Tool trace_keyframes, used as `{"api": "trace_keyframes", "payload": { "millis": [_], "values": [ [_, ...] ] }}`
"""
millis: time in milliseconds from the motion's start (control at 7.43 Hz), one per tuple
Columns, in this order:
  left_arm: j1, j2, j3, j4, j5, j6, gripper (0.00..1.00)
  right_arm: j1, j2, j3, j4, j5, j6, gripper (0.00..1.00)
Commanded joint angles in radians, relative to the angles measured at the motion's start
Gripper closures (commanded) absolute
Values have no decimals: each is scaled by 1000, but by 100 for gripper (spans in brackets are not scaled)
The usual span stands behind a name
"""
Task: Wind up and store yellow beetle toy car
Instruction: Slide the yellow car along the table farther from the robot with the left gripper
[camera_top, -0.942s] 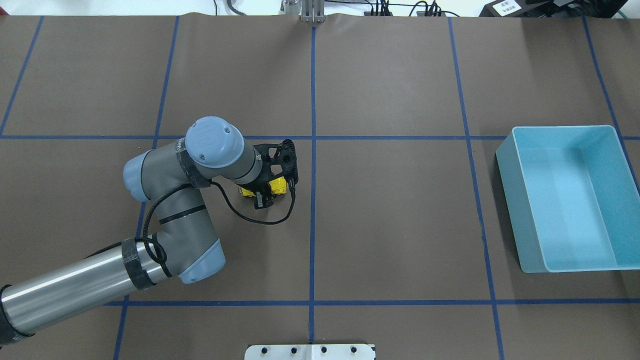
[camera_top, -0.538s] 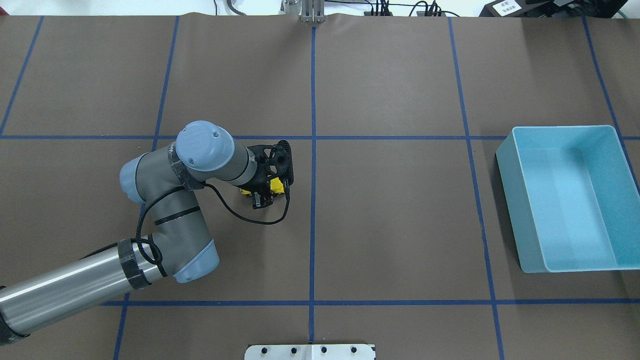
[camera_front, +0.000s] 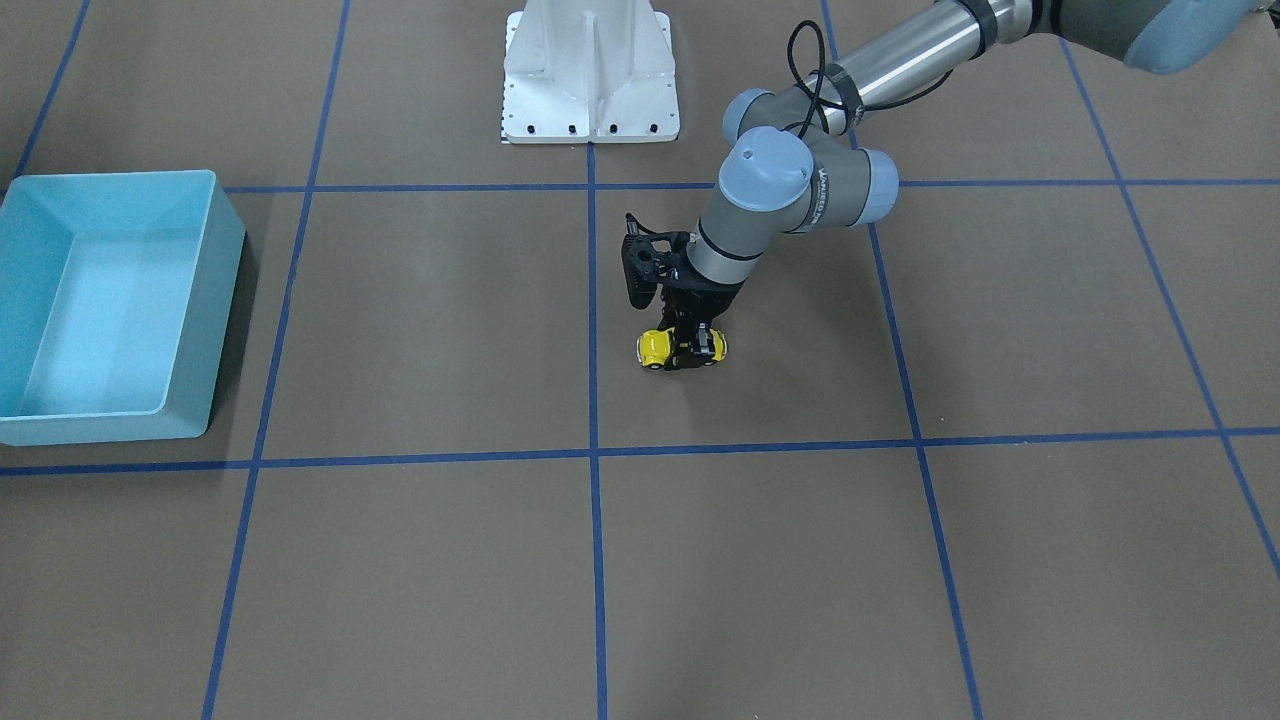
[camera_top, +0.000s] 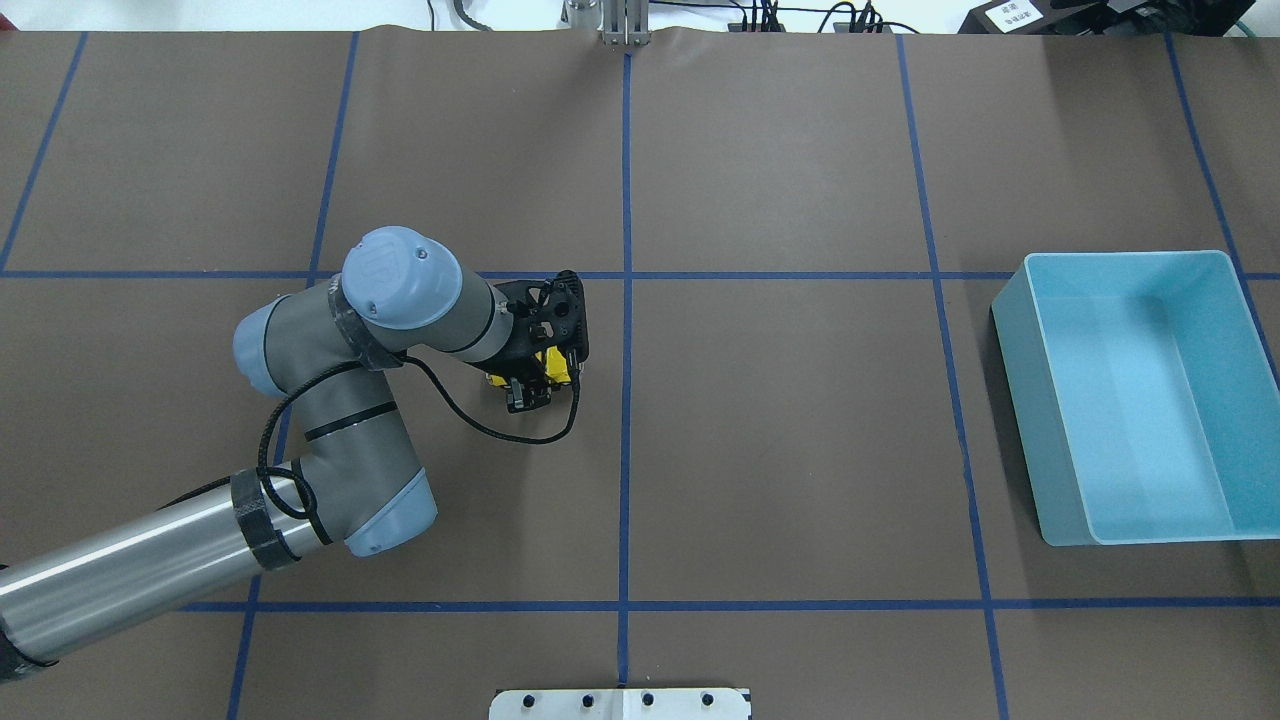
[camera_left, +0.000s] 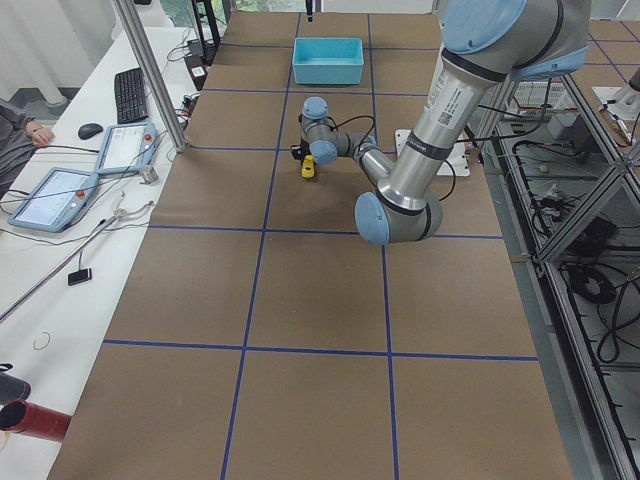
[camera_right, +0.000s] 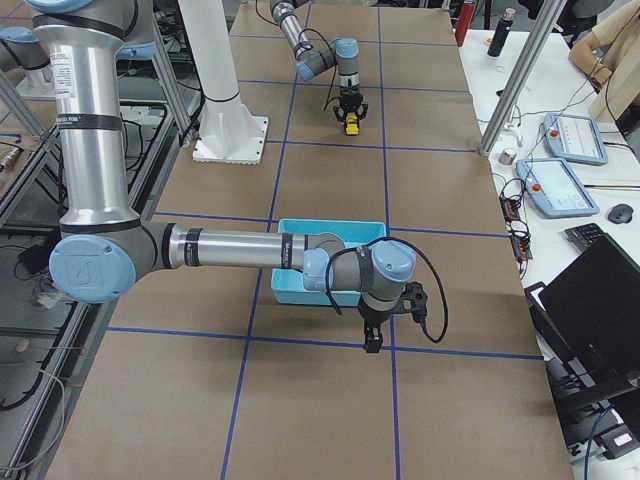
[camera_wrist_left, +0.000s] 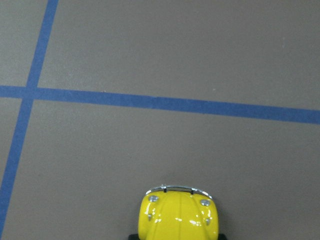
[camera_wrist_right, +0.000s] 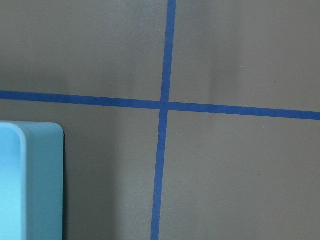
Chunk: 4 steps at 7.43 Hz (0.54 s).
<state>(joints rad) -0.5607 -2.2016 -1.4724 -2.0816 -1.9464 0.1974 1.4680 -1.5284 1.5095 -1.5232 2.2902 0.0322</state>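
Note:
The yellow beetle toy car (camera_front: 655, 347) is just above the brown table just left of the centre line in the overhead view (camera_top: 556, 368). My left gripper (camera_front: 692, 352) reaches down onto it and is shut on its middle, with the wheels just off the table. The left wrist view shows only the car's glossy yellow end (camera_wrist_left: 179, 217) at the bottom edge. The car also shows in the exterior left view (camera_left: 308, 168) and the exterior right view (camera_right: 351, 123). My right gripper (camera_right: 372, 335) hangs low beside the blue bin (camera_right: 300, 290). I cannot tell if it is open or shut.
The empty blue bin (camera_top: 1010, 330) stands at the table's right side, far from the car (camera_front: 215, 250). Its corner shows in the right wrist view (camera_wrist_right: 30, 185). Blue tape lines grid the table. The white robot base (camera_front: 590, 70) stands at the near edge.
My left arm's wrist has moved only slightly, and the gripper has risen a little with the car in it.

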Motion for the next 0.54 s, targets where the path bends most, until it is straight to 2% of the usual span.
{"api": "trace_keyframes", "payload": {
  "millis": [0, 404],
  "values": [
    [-25, 6, -16, 2, -63, 1, 100, 0, 1, 0, 0, 0, 2, 0],
    [-33, 8, -17, -29, -65, 1, 100, 0, 1, 0, 0, 0, 2, 0]
  ]
}}
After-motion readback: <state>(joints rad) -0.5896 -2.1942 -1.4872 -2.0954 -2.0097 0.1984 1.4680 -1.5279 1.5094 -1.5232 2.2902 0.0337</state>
